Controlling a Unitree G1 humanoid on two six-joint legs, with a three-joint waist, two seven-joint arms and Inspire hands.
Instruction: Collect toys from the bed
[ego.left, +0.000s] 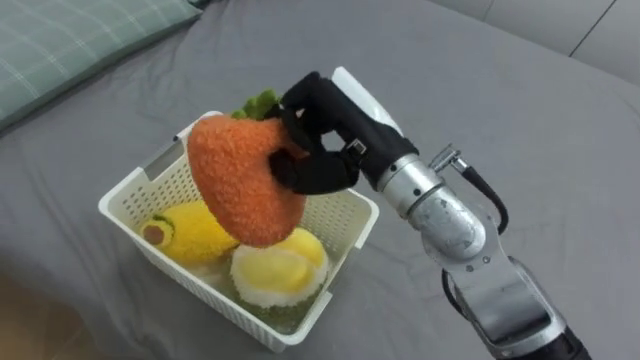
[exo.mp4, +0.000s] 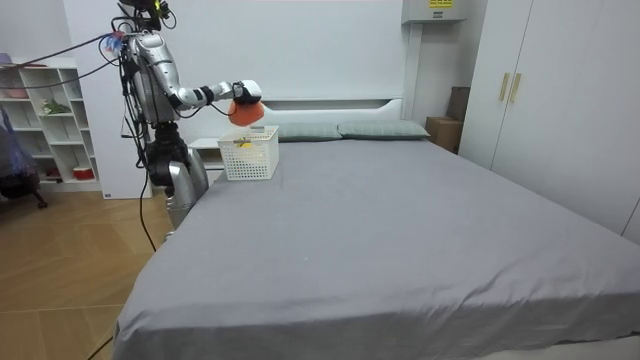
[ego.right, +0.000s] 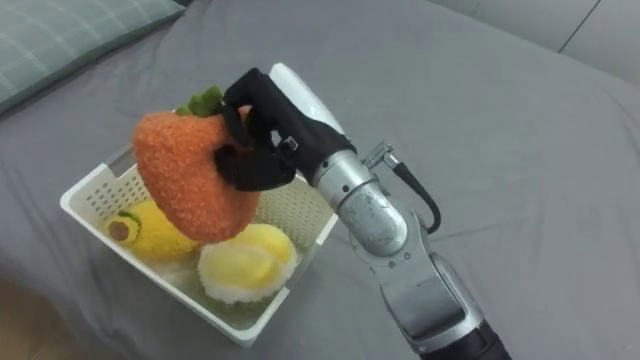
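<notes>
"Where is the plush carrot (ego.left: 238, 182)?"
"In the right hand (ego.left: 330, 140), its fingers (ego.left: 296, 118) curled round it, right above the basket (ego.left: 128, 197)."
"And under those fingers?"
"Two toys lie in the basket: a long plush toy (ego.left: 190, 232) down to the fingers' left, a round plush toy (ego.left: 276, 268) just below them. The basket sits on the bed (ego.left: 500, 100). A pillow (ego.left: 70, 50) lies beyond the fingers, leftward."

Bed (exo.mp4: 400, 240), grey sheet: one white slatted plastic basket (exo.mp4: 250, 163) resting near the head-end corner at the room view's left; two grey-green pillows (exo.mp4: 310, 132) lying side by side against the headboard.
</notes>
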